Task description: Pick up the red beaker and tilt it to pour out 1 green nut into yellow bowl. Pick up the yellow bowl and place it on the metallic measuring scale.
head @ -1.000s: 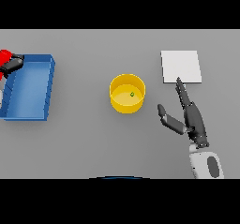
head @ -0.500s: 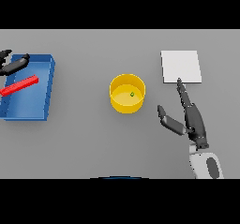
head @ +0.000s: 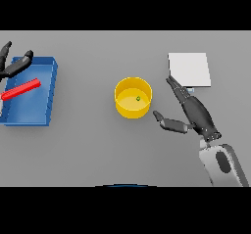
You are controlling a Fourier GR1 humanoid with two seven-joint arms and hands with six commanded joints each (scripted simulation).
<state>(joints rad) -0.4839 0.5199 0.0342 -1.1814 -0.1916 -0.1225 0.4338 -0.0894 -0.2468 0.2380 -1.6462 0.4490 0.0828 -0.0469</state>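
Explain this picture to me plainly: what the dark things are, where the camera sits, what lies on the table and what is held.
The camera looks down from the robot's head at a grey table. The dark shapes are its two hands. The right hand lies open beside a yellow bowl with one green nut in it. Behind that hand is a pale square plate, the measuring scale. The left hand is open at the edge of a blue tray, where a red beaker lies. Nothing is held.
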